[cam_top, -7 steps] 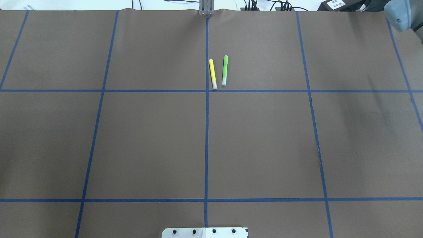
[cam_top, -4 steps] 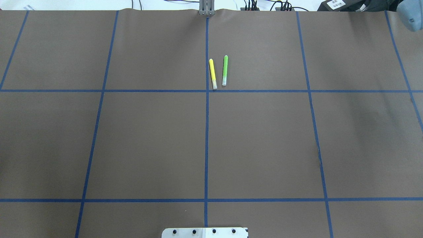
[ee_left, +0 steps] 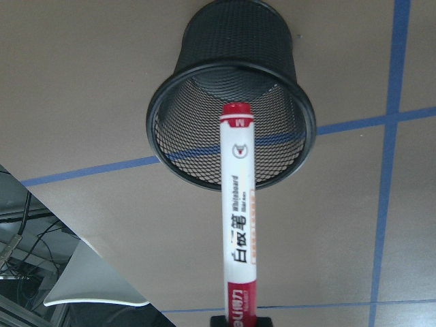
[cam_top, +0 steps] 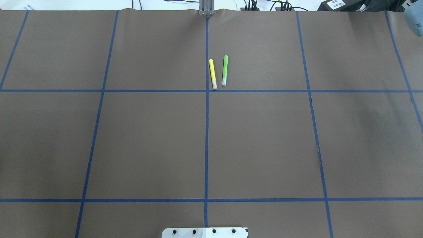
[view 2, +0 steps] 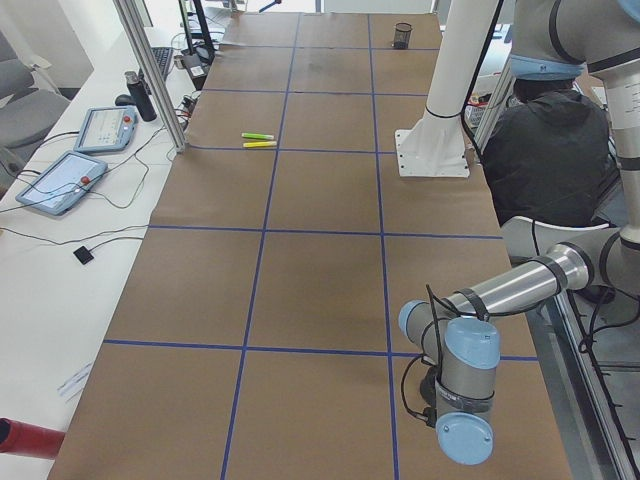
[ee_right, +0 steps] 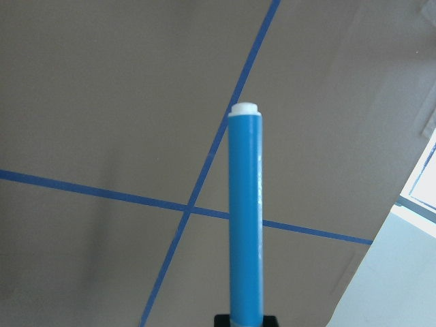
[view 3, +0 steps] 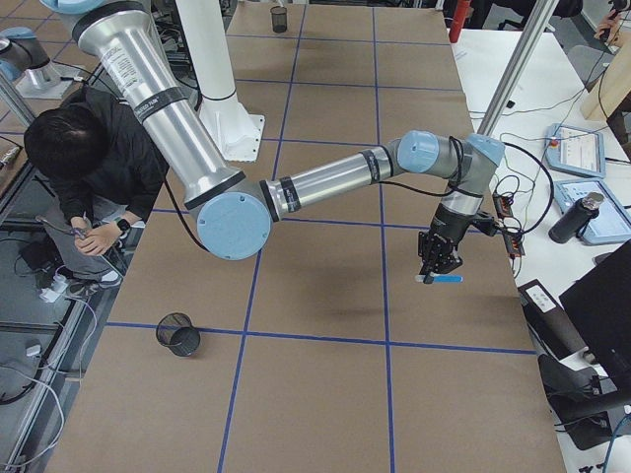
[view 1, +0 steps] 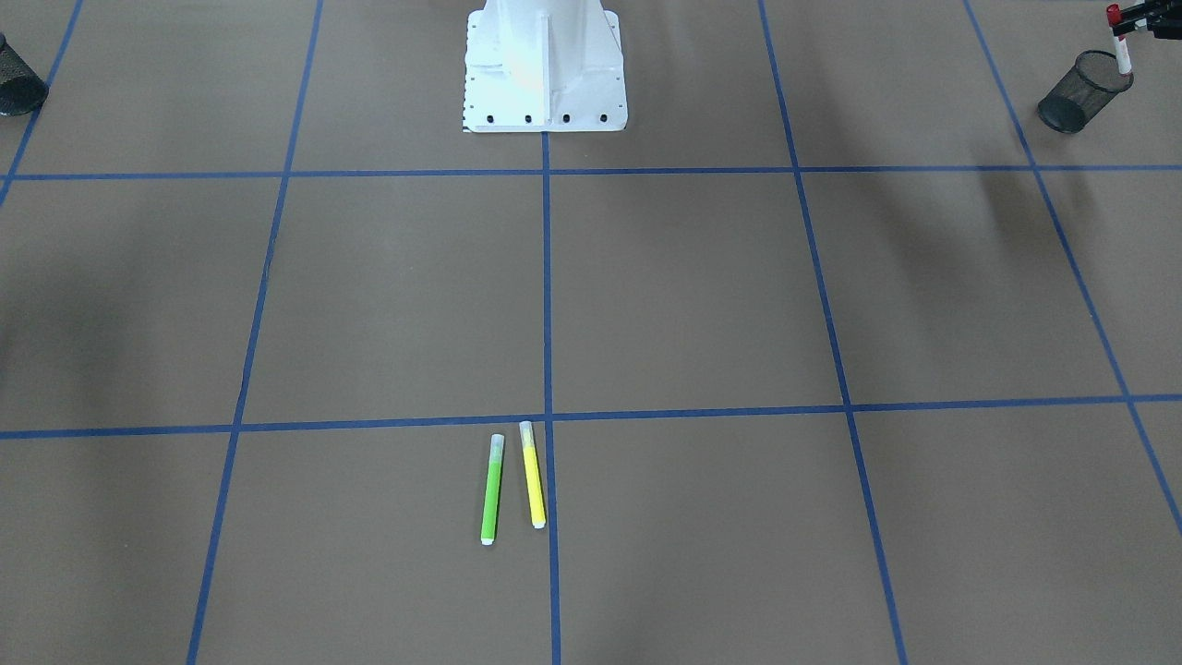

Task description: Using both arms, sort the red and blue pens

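Left gripper [view 1: 1125,22] clamped on red pen [ee_left: 237,218], tip over black mesh cup [ee_left: 197,61], upper right of front-facing view. Right gripper [view 3: 432,268] clamped on blue pen [ee_right: 245,218], held above the table, right of centre in exterior right view.

Matt brown paper [cam_top: 148,138] covers the table [cam_top: 264,148], gridded with smooth blue tape [cam_top: 207,148]. The cup [ee_left: 231,34] is black metal mesh; the red-capped marker [ee_left: 238,225] has a glossy white plastic barrel, the blue pen [ee_right: 245,225] a smooth, satiny one.
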